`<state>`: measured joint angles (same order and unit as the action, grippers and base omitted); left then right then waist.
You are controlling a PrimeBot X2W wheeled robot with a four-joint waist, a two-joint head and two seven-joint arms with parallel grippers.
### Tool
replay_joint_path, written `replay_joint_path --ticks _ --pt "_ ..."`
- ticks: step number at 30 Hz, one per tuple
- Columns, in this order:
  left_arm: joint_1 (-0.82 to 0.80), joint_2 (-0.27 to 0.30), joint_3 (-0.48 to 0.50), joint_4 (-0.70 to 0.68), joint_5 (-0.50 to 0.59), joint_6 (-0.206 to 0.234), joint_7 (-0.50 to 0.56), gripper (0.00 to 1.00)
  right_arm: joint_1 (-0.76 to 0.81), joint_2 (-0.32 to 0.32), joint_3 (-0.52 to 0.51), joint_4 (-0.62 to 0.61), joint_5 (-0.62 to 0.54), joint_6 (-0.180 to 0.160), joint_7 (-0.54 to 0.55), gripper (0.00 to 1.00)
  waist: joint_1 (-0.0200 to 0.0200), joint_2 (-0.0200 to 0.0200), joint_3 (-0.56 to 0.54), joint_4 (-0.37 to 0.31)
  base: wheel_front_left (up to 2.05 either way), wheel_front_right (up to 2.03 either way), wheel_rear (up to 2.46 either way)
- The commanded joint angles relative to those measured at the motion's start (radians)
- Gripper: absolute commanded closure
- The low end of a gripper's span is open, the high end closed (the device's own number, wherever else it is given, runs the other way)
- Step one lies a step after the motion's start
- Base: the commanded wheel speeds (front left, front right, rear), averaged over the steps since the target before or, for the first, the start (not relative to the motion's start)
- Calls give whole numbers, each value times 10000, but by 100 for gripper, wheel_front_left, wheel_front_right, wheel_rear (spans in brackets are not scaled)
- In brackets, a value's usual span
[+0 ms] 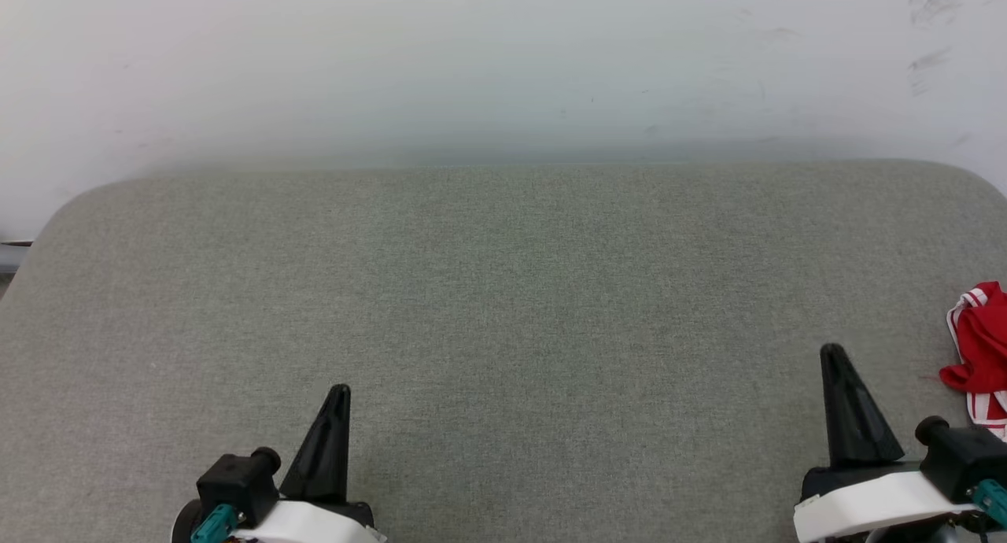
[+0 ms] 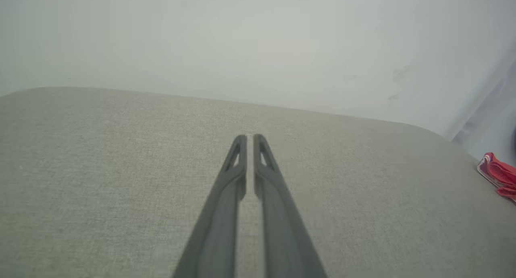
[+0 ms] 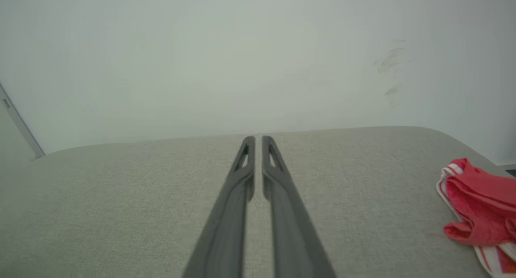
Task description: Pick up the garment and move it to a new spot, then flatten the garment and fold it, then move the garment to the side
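head view: the garment (image 1: 982,346) lies bunched at the right edge of the grey fabric top (image 1: 503,291), just right of the right gripper (image 1: 832,356). the left gripper (image 1: 339,392) sits low at the left, well apart from the garment. in each wrist view the two fingers stand nearly together, a thin slit between them, pinching nothing, over the fabric.
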<state>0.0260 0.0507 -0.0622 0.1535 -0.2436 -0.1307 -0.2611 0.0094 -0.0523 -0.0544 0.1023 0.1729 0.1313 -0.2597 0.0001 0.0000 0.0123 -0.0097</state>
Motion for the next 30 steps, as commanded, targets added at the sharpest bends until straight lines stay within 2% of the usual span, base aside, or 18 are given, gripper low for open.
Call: replay_joint_path --ticks 1,17,19,30 --pt "-73 10 6 -119 -405 10 52 100 -71 0 2 -70 414 0 71 100 0 0 -1 1 0 0 0" --pt "-362 169 169 116 -3239 10 645 100 -318 -46 -69 221 3261 -1 763 100 0 0 -13 13 0 0 0" --pt "-484 219 244 219 -4381 4 893 100 -419 -60 -102 340 4418 -2 1052 100 0 0 -18 19 0 0 0" --pt "-649 275 386 323 -6114 1 1290 100 -573 -74 -161 521 6187 -2 1496 100 -1 0 -27 28 0 0 0"
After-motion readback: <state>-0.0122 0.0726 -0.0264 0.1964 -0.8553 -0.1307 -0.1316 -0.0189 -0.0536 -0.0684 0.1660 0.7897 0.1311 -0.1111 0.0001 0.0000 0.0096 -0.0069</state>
